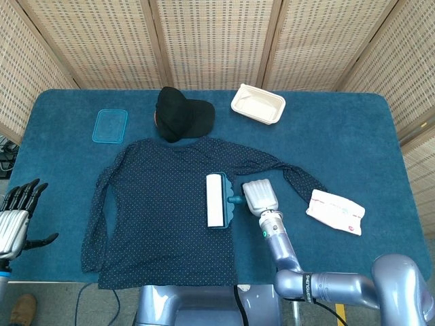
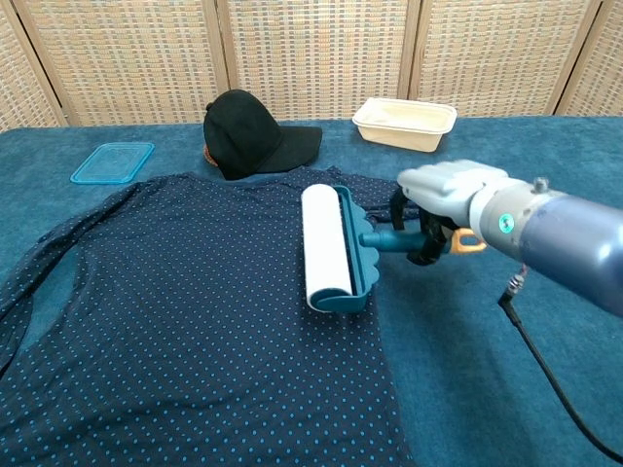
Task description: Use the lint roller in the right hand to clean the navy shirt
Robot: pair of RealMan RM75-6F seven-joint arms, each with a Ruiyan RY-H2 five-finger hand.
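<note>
The navy dotted shirt lies spread flat on the blue table. My right hand grips the teal handle of the lint roller. Its white roll hovers over the shirt's right side, near the side edge. My left hand hangs off the table's left edge, fingers apart and holding nothing; the chest view does not show it.
A black cap sits at the shirt's collar. A cream tray stands at the back. A teal lid lies back left. A white packet lies right of the sleeve.
</note>
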